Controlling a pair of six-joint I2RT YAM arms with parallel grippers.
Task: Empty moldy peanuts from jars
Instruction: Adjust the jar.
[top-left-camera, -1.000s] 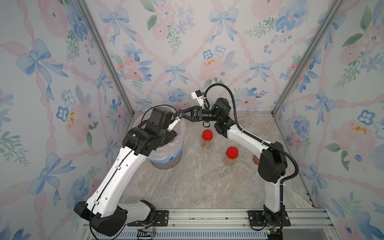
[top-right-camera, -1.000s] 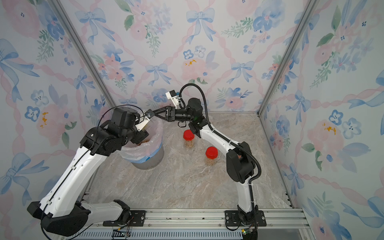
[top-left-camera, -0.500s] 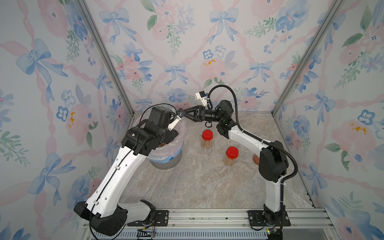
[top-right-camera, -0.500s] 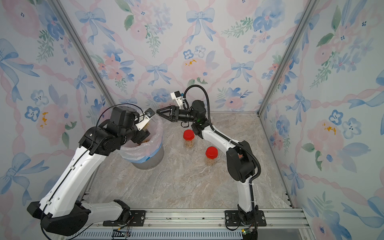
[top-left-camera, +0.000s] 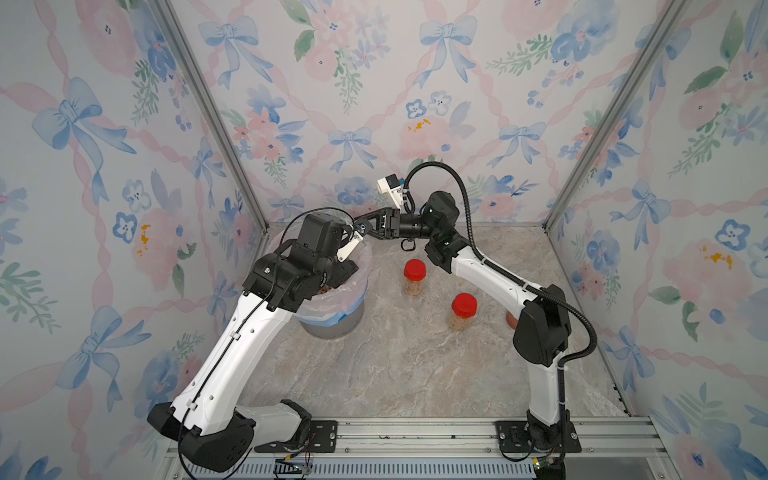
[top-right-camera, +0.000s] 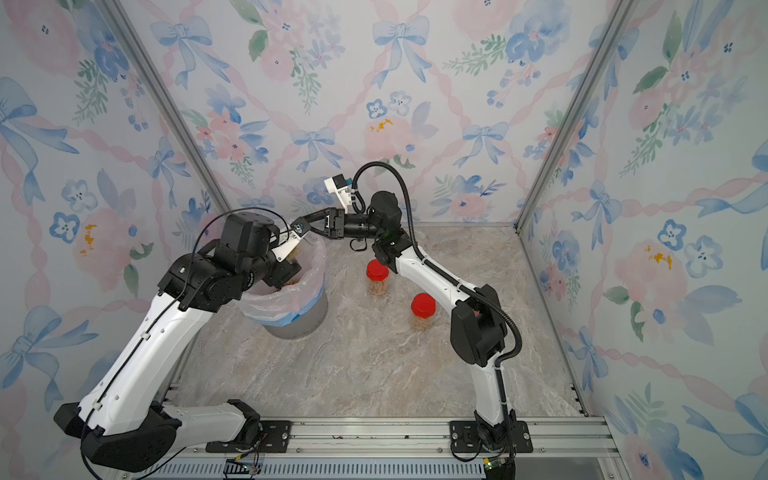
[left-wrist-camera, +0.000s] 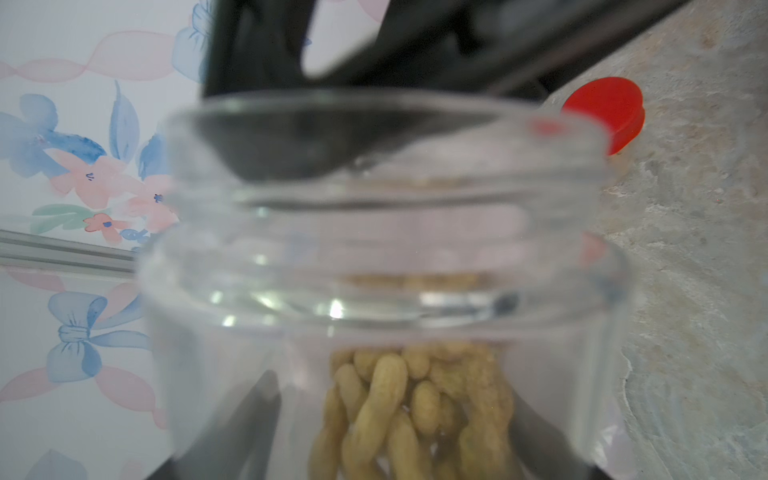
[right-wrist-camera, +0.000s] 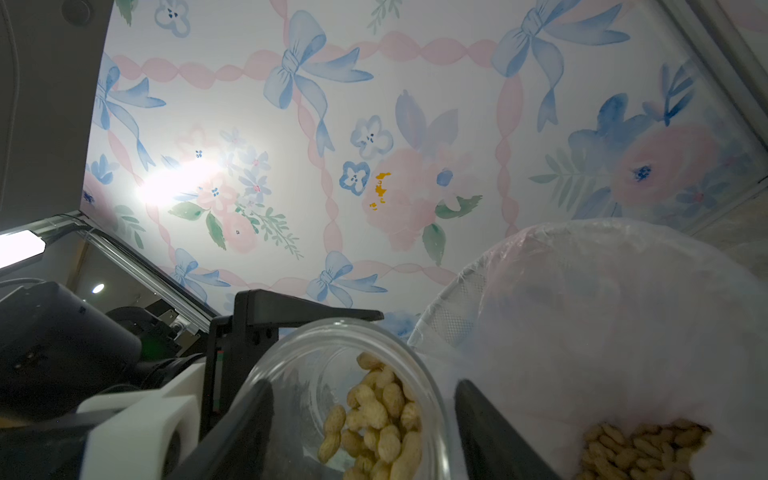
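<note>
The left gripper (left-wrist-camera: 386, 428) held the open jar (left-wrist-camera: 374, 257) by its body, and its dark fingers showed through the clear wall at the lower edge of the left wrist view. The peanuts (left-wrist-camera: 395, 407) sat heaped deep in the jar, at the gripper's end and away from the mouth. In both top views the left wrist hid this jar. The wrist hung over the grey bin (top-left-camera: 332, 326), left of centre in the frame, above its plastic liner (top-left-camera: 365, 270).

The right gripper (top-left-camera: 363, 227) reached in level from the right. Its tips were at the bin's rear rim, just above the centre of the frame and just beside the left wrist. In the right wrist view its two dark fingers (right-wrist-camera: 490, 428) stood apart at the lower edge, with the jar's round mouth between them and facing the camera. Whether they pressed on the rim or only flanked it I could not tell. At the lower right of that view more peanuts (right-wrist-camera: 640, 449) lay in a heap inside the liner.

Two red-lidded jars (top-left-camera: 414, 279) stood upright on the bench (top-left-camera: 395, 374) right of the bin, near the centre and well apart from both grippers, each with pale nuts inside. One stood nearer the back wall, the other (top-left-camera: 462, 312) lower and to the right
</note>
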